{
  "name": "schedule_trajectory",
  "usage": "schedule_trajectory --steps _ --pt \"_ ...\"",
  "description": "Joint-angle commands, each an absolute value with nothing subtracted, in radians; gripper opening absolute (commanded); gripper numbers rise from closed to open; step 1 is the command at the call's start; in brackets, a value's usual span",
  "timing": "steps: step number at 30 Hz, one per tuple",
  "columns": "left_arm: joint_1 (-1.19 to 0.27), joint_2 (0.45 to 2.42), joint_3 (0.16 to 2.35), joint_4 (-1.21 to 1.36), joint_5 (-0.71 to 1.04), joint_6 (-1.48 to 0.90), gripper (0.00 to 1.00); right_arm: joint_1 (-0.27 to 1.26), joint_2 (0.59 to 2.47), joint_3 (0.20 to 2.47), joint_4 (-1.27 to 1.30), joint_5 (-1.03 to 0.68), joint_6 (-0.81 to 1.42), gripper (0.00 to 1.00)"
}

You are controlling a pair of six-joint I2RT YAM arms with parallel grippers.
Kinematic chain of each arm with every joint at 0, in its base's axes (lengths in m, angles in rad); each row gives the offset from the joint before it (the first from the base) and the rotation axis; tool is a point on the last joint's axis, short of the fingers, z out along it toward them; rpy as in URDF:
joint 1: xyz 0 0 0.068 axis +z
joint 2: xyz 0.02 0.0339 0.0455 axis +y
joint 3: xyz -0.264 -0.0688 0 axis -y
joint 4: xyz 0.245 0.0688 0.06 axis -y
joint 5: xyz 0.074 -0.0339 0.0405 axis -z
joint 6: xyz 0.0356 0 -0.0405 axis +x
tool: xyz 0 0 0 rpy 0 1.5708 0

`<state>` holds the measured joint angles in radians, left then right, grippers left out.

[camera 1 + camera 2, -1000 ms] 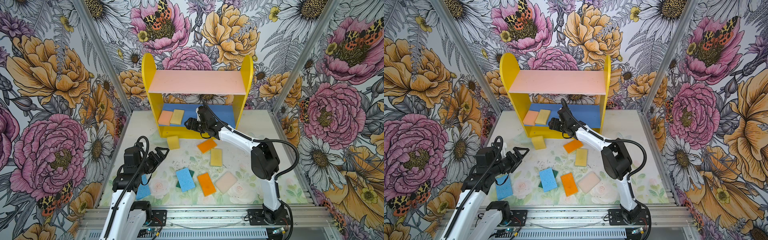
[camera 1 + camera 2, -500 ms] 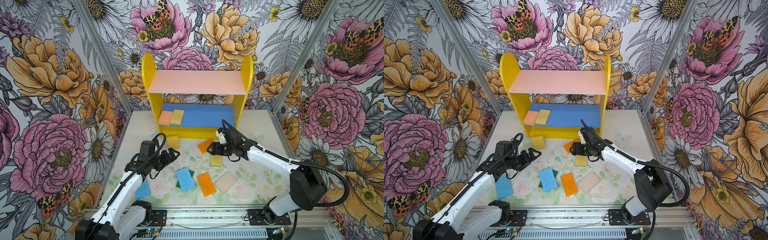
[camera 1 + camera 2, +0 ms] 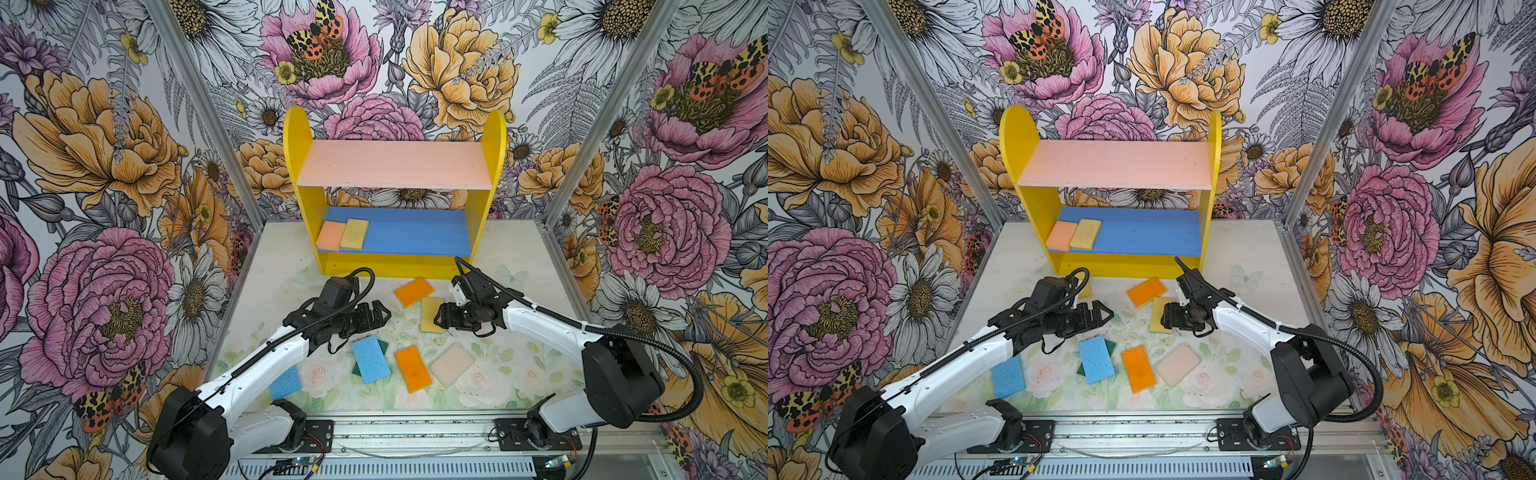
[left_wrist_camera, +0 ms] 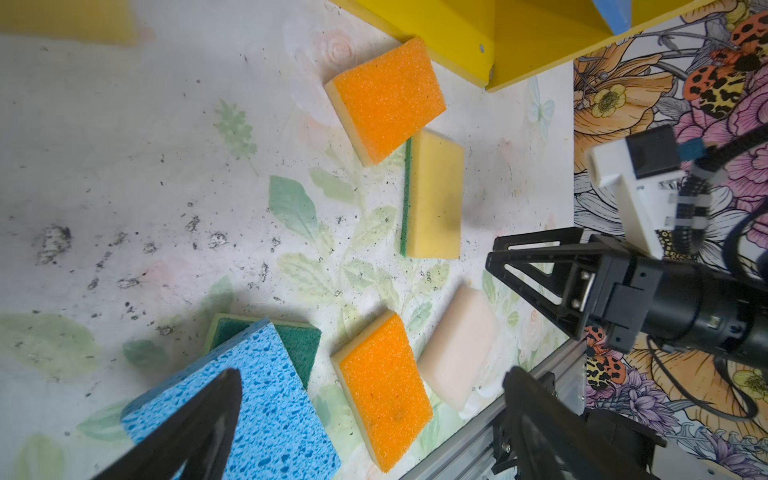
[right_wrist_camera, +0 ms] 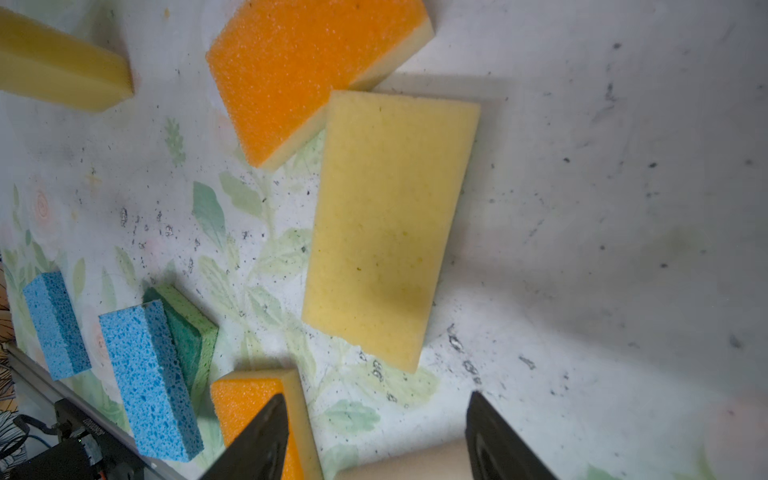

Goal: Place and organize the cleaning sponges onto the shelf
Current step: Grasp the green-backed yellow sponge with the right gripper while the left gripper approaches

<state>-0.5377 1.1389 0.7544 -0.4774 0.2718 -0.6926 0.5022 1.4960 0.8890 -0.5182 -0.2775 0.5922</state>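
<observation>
- Table (image 3: 274,266): a floral-printed top, closed in by patterned walls on three sides and a metal rail at the front. Open room is left on either side of the shelf and to the right of the loose sponges.
- Shelf (image 3: 309,216): it is set against the back edge. On its blue lower board (image 3: 415,235) a peach sponge (image 3: 330,235) and a pale yellow sponge (image 3: 354,234) lie side by side at the left end. The rest of that board is free.
- Left gripper (image 3: 384,316): the jaws are spread wide and nothing is held. It has been carried further towards the middle than a second ago.
- Right gripper (image 3: 437,318): the jaws are spread and nothing is pinched. It is poised at the end of the yellow sponge (image 3: 428,313); a second ago it was inside the lower tier.
- Loose sponges, unmoved since then:
  - The yellow sponge touches the rear orange sponge (image 3: 413,291).
  - A blue sponge (image 3: 370,359) overlaps a dark green sponge (image 3: 383,345).
  - A front orange sponge (image 3: 412,368) and a cream sponge (image 3: 452,365) lie just beside it.
  - A second blue sponge (image 3: 286,382) is partly hidden by the left arm.
</observation>
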Motion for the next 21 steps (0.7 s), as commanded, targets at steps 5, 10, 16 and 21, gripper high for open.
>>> schedule_trajectory --steps 5,10,16,21 --pt "-0.549 1.099 0.736 -0.420 0.248 -0.728 0.99 0.491 1.564 0.838 -0.391 -0.305 0.621 0.55" --pt "-0.548 1.084 0.713 -0.408 0.256 -0.737 0.99 0.487 1.586 0.822 -0.349 -0.301 0.635 0.48" --pt "-0.546 1.076 0.690 -0.393 0.268 -0.746 0.99 0.483 1.617 0.815 -0.301 -0.305 0.655 0.37" --pt "-0.536 1.063 0.675 -0.387 0.278 -0.750 0.99 0.483 1.628 0.812 -0.288 -0.308 0.661 0.23"
